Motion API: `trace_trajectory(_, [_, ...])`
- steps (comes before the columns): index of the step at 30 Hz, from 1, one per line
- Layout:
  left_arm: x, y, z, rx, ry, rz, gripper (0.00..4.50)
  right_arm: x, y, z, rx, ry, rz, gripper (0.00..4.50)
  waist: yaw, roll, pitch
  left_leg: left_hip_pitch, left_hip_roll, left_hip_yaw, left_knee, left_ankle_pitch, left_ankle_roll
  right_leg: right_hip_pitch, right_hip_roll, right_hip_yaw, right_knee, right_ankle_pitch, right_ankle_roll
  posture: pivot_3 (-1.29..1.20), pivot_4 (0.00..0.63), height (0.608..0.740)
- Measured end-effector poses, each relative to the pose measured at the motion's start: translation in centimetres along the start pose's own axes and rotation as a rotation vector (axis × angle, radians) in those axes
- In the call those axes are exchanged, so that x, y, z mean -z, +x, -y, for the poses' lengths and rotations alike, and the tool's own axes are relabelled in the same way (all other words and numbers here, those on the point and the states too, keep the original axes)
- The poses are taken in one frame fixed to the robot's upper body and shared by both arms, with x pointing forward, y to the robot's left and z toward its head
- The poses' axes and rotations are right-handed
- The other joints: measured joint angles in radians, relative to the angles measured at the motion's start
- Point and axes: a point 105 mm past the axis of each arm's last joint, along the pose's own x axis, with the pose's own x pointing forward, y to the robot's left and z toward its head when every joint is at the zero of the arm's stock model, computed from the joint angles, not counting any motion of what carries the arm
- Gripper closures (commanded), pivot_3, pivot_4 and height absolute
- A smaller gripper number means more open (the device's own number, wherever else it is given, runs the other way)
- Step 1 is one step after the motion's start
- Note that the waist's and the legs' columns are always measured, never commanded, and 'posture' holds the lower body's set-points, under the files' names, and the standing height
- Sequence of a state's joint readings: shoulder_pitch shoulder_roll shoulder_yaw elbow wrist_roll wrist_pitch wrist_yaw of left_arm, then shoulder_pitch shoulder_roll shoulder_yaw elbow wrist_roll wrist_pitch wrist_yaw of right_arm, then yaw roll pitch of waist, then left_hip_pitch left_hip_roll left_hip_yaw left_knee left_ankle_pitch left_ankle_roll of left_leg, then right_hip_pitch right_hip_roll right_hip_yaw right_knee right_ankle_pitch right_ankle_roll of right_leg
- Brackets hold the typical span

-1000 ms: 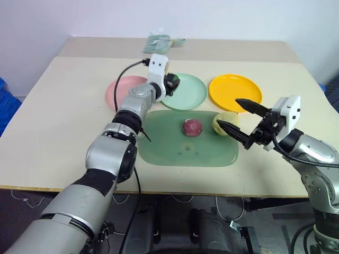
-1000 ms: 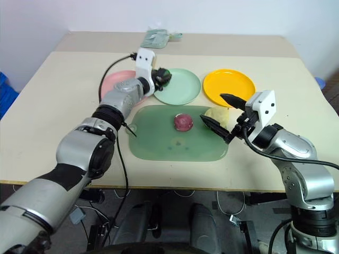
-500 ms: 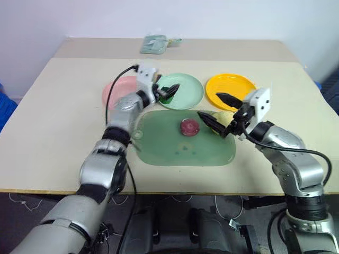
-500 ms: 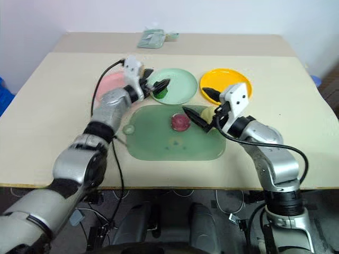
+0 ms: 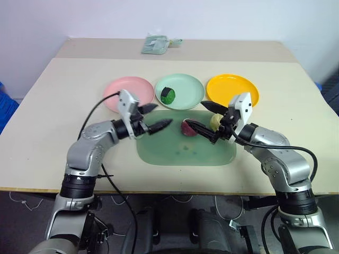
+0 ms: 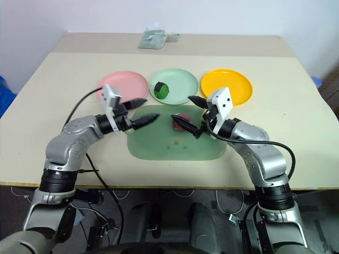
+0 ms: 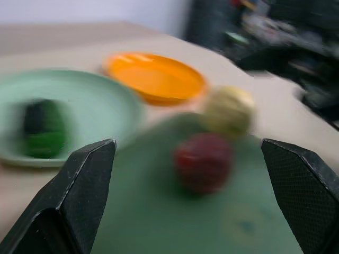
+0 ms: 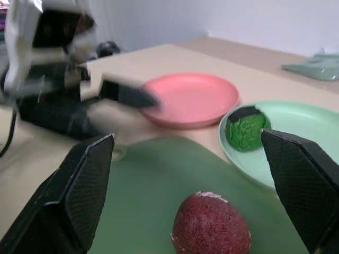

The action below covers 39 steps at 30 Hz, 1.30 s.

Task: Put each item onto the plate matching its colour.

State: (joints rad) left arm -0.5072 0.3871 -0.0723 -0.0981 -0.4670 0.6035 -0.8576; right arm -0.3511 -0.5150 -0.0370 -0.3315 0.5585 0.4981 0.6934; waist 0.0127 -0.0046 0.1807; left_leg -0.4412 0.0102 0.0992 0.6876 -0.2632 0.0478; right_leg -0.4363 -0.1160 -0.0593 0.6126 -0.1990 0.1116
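One item is sitting where it belongs: the dark green ball (image 5: 168, 95) is lying on the mint green plate (image 5: 190, 85). Two are waiting on the green mat (image 5: 164, 151), the maroon ball (image 5: 188, 127) near its far edge and the pale yellow lump (image 5: 215, 123) just beside it, toward the orange-yellow plate (image 5: 233, 87). The pink plate (image 5: 122, 87) is standing bare on the worktop (image 5: 63, 95).

Both hands are gaping and grasping nothing. The right hand (image 5: 204, 118) is hovering right at the maroon ball with one finger on either side, while the left hand (image 5: 157, 118) is pointing at it from across the mat, a little apart.

Judging from this, the maroon ball is the step in hand. Doing it well probably means sinking the left fingers evenly around the ball's widest part before clenching, since a lumpy round toy is likely to squirt sideways into the yellow lump. Drawing the right hand back should be leaving a free path toward the pink plate.
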Motion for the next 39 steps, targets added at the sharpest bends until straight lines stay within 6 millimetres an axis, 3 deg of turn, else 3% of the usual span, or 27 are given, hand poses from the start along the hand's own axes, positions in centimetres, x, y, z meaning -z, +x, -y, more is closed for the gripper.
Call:
trace_trajectory(4, [0.7, 1.8, 1.2, 0.100, 0.024, -0.070, 0.03, -0.6, -2.3, -0.2, 0.018, -0.016, -0.023, 0.00, 0.002, 0.000, 0.000, 0.000, 0.000, 0.000, 0.000, 0.000, 0.000, 0.000, 0.000, 0.000, 0.000, 0.000, 0.000, 0.00, 0.150, 0.740])
trace_trajectory(6, [0.3, 2.6, 0.8, 0.117, 0.064, -0.083, 0.03, -0.4, -3.7, -0.3, 0.046, -0.029, -0.064, 0.00, 0.004, 0.000, 0.000, 0.000, 0.000, 0.000, 0.000, 0.000, 0.000, 0.000, 0.000, 0.000, -0.001, -0.001, -0.002, 0.00, 0.150, 0.740])
trace_trajectory(13, [-0.1, 5.1, -0.4, 0.149, 0.133, -0.120, 0.03, 0.7, -11.8, -1.6, 0.237, -0.033, -0.262, 0.00, 0.026, -0.001, -0.001, 0.000, 0.000, 0.000, 0.000, -0.001, 0.001, 0.000, 0.000, 0.000, -0.002, -0.002, -0.003, 0.00, 0.150, 0.740])
trace_trajectory(17, [0.9, 5.6, -0.6, 0.181, 0.113, -0.153, 0.03, 0.3, -14.2, -2.6, 0.304, -0.039, -0.293, 0.00, 0.025, -0.001, -0.001, 0.000, 0.000, 0.000, 0.001, -0.001, 0.001, 0.000, 0.000, 0.000, -0.002, -0.002, -0.004, 0.00, 0.150, 0.740])
trace_trajectory(22, [1.7, 6.1, -1.2, 0.184, 0.109, -0.202, 0.03, 0.1, -15.3, -3.4, 0.359, -0.043, -0.295, 0.00, 0.027, -0.001, -0.001, 0.000, 0.000, 0.000, 0.002, -0.001, 0.001, 0.000, 0.000, 0.000, -0.002, -0.002, -0.004, 0.00, 0.150, 0.740])
trace_trajectory(29, [3.5, 7.8, -1.3, 0.202, 0.092, -0.251, 0.03, -0.6, -15.0, -3.7, 0.376, -0.066, -0.261, 0.00, 0.027, -0.001, -0.001, -0.001, 0.000, -0.001, 0.003, -0.002, 0.002, 0.000, -0.001, 0.000, -0.002, -0.002, -0.004, 0.00, 0.150, 0.740])
trace_trajectory(32, [3.8, 8.3, -1.5, 0.193, 0.100, -0.260, 0.87, -0.6, -15.0, -3.7, 0.385, -0.069, -0.256, 0.00, 0.027, -0.001, -0.001, -0.001, 0.000, -0.001, 0.003, -0.002, 0.003, 0.000, -0.001, 0.000, -0.002, -0.002, -0.004, 0.00, 0.150, 0.740])
trace_trajectory(34, [3.8, 8.5, -1.8, 0.175, 0.106, -0.255, 1.76, -0.6, -14.9, -3.7, 0.387, -0.069, -0.253, 0.00, 0.027, -0.001, -0.001, -0.001, 0.000, -0.001, 0.003, -0.002, 0.003, 0.000, -0.001, 0.000, -0.002, -0.002, -0.004, 0.00, 0.150, 0.740])
trace_trajectory(39, [2.6, 7.7, -3.2, 0.084, 0.091, -0.195, 1.76, -0.9, -14.3, -3.7, 0.367, -0.079, -0.228, 0.00, 0.025, -0.001, -0.001, -0.001, 0.001, -0.001, 0.003, -0.002, 0.003, 0.000, 0.000, 0.000, -0.002, -0.002, -0.004, 0.00, 0.150, 0.740])
